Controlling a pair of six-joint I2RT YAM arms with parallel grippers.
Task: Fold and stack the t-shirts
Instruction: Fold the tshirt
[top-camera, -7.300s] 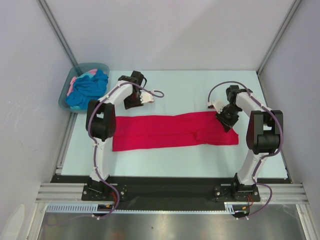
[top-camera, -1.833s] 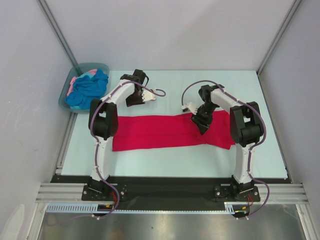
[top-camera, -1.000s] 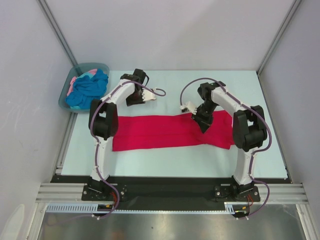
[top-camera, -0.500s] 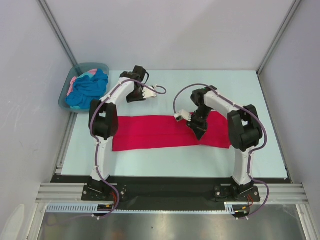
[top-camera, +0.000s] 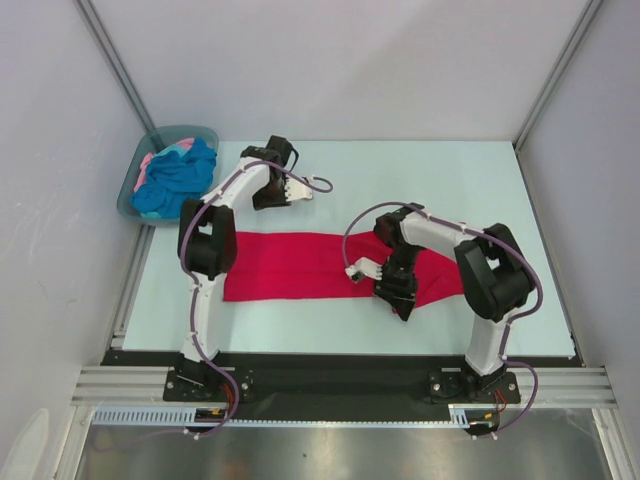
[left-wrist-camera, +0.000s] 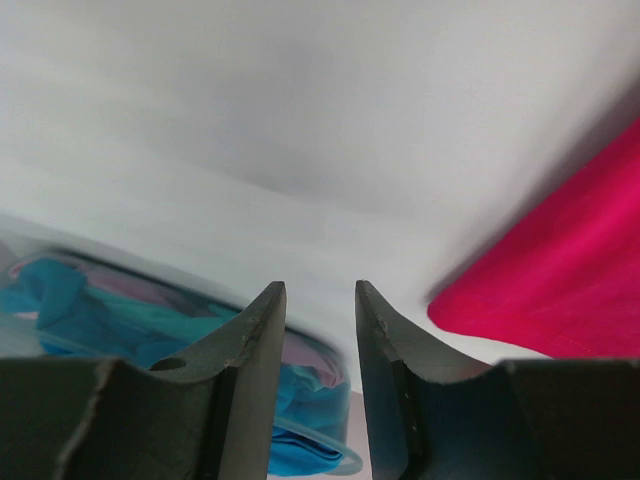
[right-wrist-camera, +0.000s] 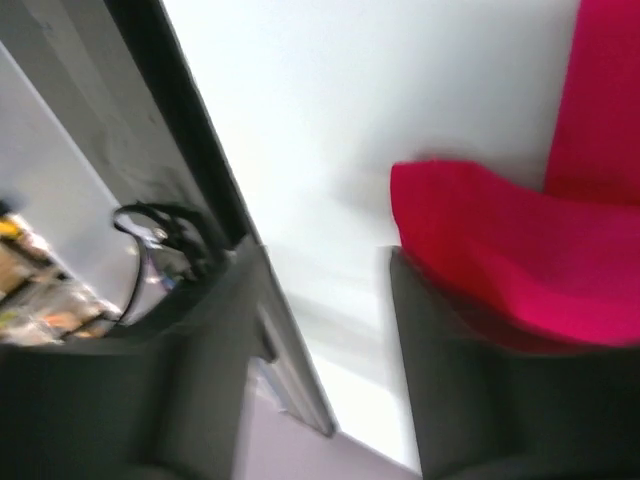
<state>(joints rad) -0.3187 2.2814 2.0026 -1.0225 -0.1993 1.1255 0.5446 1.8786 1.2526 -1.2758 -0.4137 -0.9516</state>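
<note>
Lying in a long band across the table (top-camera: 450, 190), the red t-shirt (top-camera: 300, 265) bunches at its right end. The right gripper (right-wrist-camera: 320, 270) sits at the shirt's near edge, jaws partly apart over bare table, holding nothing; a raised red fold lies just beside one finger. The left gripper (left-wrist-camera: 318, 295), jaws slightly parted and empty, hangs beyond the shirt's far edge. The turquoise t-shirt (top-camera: 175, 180) and pink t-shirt (top-camera: 147, 165) lie crumpled in the tub (top-camera: 170, 130) at far left.

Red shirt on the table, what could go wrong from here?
The red shirt has its right end lying skewed and bunched beside the open right hand, so the fold may come out crooked. The open left hand is off the cloth, so nothing pins the left end if tugged.
</note>
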